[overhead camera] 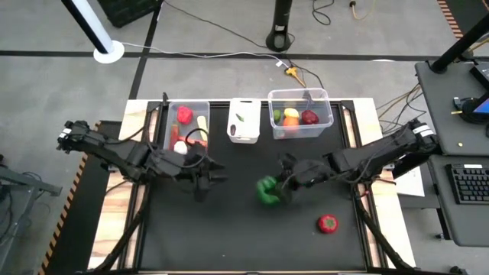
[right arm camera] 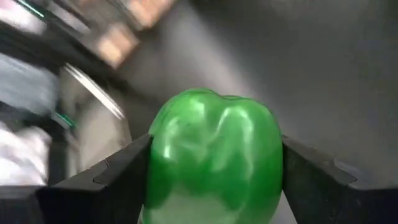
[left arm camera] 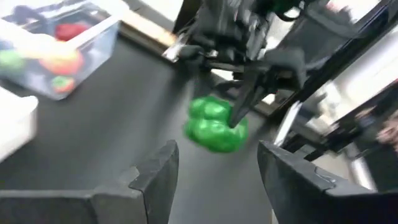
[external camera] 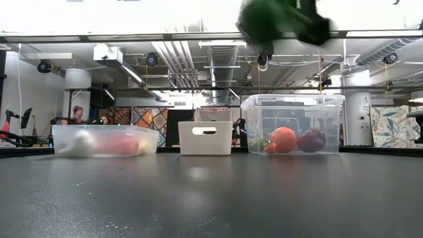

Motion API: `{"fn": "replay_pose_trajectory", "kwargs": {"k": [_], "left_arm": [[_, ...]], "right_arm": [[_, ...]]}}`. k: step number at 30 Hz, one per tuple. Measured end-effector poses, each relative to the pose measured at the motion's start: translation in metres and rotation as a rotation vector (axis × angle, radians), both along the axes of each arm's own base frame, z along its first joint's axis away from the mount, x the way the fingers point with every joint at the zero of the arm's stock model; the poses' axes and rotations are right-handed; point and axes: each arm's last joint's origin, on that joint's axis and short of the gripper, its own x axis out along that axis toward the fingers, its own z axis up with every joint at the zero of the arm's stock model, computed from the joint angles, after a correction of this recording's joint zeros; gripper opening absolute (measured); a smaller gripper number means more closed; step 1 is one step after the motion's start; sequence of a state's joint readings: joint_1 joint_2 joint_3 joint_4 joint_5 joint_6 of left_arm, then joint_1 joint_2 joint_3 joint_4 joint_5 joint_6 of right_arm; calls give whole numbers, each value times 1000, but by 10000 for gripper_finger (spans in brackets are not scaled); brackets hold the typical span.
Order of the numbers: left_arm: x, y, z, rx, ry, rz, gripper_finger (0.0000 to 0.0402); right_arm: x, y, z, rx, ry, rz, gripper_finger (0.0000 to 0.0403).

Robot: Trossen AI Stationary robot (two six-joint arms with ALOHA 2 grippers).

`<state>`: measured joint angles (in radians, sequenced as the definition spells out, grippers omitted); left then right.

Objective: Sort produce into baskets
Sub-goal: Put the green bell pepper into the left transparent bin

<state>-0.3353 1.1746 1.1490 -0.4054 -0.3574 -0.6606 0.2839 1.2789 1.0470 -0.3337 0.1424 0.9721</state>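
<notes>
My right gripper (overhead camera: 276, 191) is shut on a green pepper (overhead camera: 267, 190) above the middle of the black table; the pepper also shows in the right wrist view (right arm camera: 214, 155), in the left wrist view (left arm camera: 214, 124) and at the top of the low view (external camera: 268, 20). My left gripper (overhead camera: 205, 182) is open and empty, left of the middle, its fingers (left arm camera: 155, 177) pointing toward the pepper. A red pepper (overhead camera: 328, 223) lies on the table at the near right. Three bins stand along the far edge. My right gripper pinches the green pepper's two opposite sides (right arm camera: 155, 155) between its two fingers. The fingers come at it from the table's right, slanting down. The pepper is lifted clear of the table.
The left clear bin (overhead camera: 187, 126) holds red, white and yellow produce. The small white tub (overhead camera: 244, 121) stands in the middle. The right clear bin (overhead camera: 299, 114) holds an orange, a dark red piece and green pieces. Bare black table lies along the near edge.
</notes>
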Motion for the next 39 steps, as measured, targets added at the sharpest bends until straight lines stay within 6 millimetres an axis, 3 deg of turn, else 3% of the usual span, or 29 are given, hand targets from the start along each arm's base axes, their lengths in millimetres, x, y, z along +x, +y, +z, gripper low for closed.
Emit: {"fn": "replay_pose_trajectory", "kwargs": {"k": [5,13,23,39], "left_arm": [[6,-8,-5,-44,-145,-24,209],[12,-13,-5,-29,-213,-27,280],[30,-20,-2,72,-326,-62,338],[51,-12,-8,84,-385,-32,327]], "right_arm": [[14,1,40,-161,-386,12,294],[19,1,64,-383,-641,28,295],[20,-1,72,-475,-713,36,295],[19,0,73,-531,-719,64,295]]}}
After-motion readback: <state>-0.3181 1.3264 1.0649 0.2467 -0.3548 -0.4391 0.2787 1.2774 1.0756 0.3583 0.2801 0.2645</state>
